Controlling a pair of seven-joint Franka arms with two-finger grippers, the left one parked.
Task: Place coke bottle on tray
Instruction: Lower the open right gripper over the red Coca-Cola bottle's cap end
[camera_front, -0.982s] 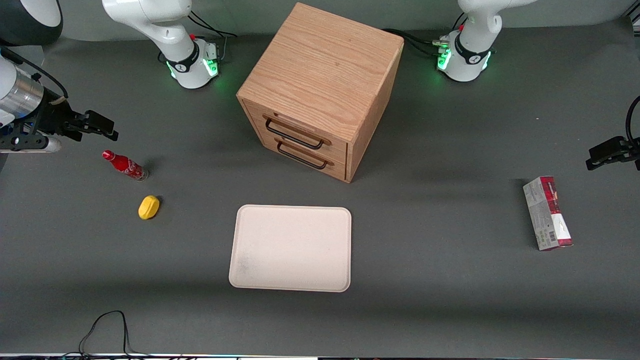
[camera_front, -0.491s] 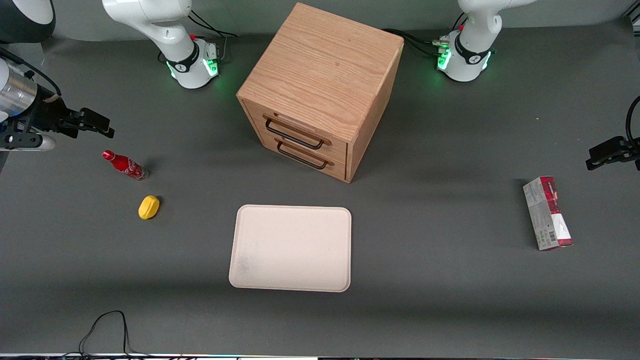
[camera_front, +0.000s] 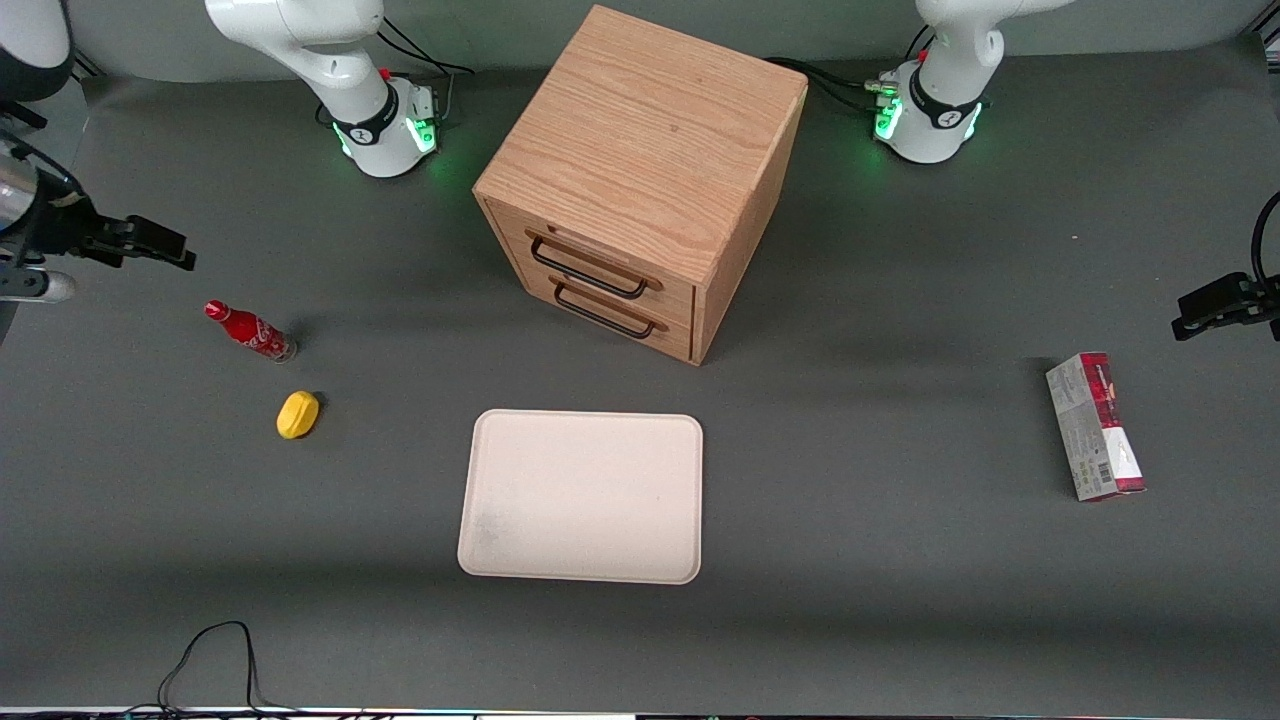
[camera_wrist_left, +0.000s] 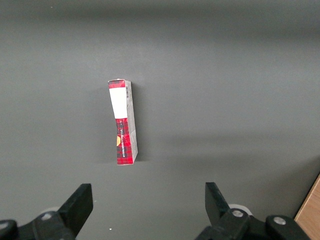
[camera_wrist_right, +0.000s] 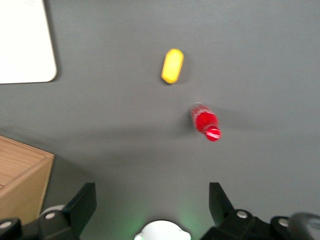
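The coke bottle (camera_front: 250, 331), small and red with a red cap and white lettering, stands on the dark table toward the working arm's end. It also shows in the right wrist view (camera_wrist_right: 205, 121). The cream-beige tray (camera_front: 580, 497) lies empty near the table's middle, nearer the front camera than the cabinet; its corner shows in the right wrist view (camera_wrist_right: 25, 45). My right gripper (camera_front: 165, 250) hovers above the table, farther from the front camera than the bottle and clear of it. In the wrist view the gripper (camera_wrist_right: 151, 202) is open and empty.
A yellow lemon-like lump (camera_front: 298, 414) lies beside the bottle, nearer the front camera, and shows in the right wrist view (camera_wrist_right: 172, 65). A wooden drawer cabinet (camera_front: 640, 180) stands mid-table. A red-and-grey carton (camera_front: 1095, 425) lies toward the parked arm's end.
My right gripper has drawn away from the bottle, toward the working arm's edge of the table. The bottle, lump and tray have not moved.
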